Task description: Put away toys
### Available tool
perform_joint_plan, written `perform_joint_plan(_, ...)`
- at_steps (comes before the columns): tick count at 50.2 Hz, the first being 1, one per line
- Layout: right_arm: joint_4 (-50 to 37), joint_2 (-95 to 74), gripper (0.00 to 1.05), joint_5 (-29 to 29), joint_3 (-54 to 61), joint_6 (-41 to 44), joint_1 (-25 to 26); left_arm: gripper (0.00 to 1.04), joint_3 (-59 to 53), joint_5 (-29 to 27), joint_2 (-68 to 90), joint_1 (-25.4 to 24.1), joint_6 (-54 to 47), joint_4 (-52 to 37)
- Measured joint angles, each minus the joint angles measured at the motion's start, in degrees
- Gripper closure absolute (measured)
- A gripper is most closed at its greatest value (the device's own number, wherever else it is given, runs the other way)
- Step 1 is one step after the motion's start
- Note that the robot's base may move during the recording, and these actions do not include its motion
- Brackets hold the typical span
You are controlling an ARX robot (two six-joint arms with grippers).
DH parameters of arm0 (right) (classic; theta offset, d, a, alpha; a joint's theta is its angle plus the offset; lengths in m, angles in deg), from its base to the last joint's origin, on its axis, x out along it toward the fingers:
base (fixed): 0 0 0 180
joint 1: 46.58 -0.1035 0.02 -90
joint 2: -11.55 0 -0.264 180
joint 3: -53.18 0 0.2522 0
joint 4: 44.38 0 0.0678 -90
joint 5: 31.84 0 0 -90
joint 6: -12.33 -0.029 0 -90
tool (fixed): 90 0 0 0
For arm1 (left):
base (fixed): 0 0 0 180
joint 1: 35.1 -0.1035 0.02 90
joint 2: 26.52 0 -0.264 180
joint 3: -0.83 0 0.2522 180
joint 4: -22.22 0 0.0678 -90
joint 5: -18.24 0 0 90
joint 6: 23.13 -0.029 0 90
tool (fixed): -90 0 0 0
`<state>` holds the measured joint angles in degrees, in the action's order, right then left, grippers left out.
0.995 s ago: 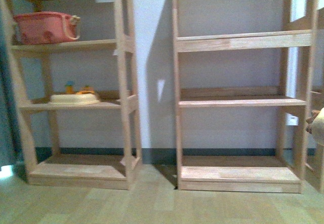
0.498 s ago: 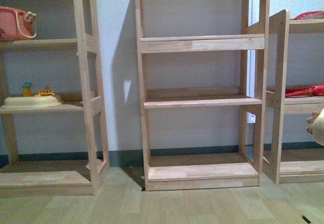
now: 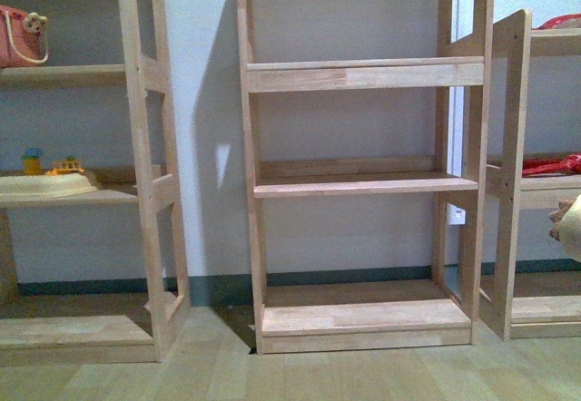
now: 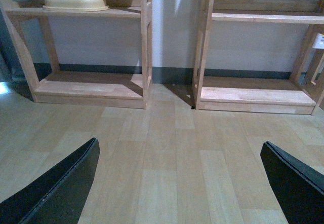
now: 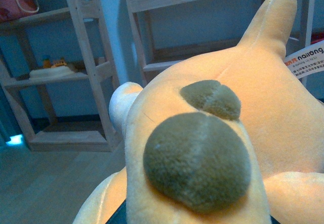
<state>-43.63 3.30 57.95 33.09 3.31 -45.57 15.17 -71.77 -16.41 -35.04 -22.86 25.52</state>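
The plush toy point(image 5: 202, 133) is closest to the right wrist camera and fills most of that frame, orange-yellow with two brown patches facing the lens; its long axis runs from the lower left of the frame to the upper right, where a tapered tip point(image 5: 276, 11) points at the top right corner; a hang tag point(image 5: 306, 57) shows at the right edge; the right end effector is hidden by the plush, so I cannot tell how its jaws stand. In the front view the same toy peeks in at the right edge, above the floor point(image 3: 290, 374). The left end effector point(image 4: 179, 144) is spread wide and holds nothing, its black fingers point(image 4: 61, 188) in the lower corners of the frame. Farther off, the middle shelf unit point(image 3: 363, 183) stands centre frame against the wall point(image 3: 204, 102); the left shelf unit point(image 3: 145, 192) carries a cream tray point(image 3: 45, 183) and, upper left, a pink basket point(image 3: 18, 34).
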Motion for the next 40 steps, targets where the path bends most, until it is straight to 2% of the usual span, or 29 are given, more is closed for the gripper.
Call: perform_joint_plan(40, 0.00, 0.00, 0.87, 0.22, 0.00, 0.00, -0.02, 0.06, 0.00, 0.00, 0.02, 0.00, 0.00, 0.00)
